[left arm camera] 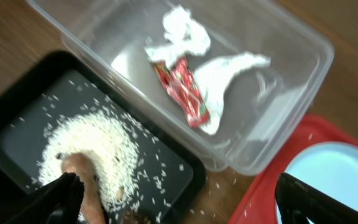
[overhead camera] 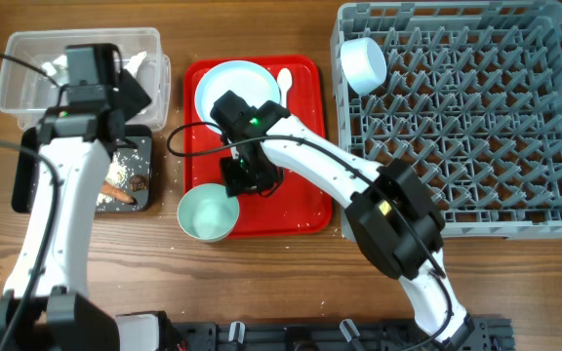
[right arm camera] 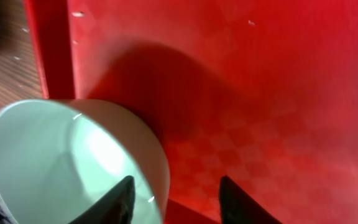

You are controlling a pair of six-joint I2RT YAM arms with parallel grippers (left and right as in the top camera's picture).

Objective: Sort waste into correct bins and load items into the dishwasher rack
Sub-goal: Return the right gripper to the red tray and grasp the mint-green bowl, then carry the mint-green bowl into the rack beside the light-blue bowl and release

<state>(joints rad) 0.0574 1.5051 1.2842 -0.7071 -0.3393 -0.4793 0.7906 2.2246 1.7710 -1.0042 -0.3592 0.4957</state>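
Right gripper (right arm camera: 176,202) straddles the green bowl (right arm camera: 61,155) rim, lower left, jaws unclamped; pinch squarely before lifting. Left gripper (left arm camera: 182,196) gapes empty.

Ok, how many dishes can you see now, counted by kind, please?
Plates: 1 (pale blue plate)
Bowls: 2 (mint-green bowl, pale blue bowl)
Spoons: 1 (white spoon)
Total: 4
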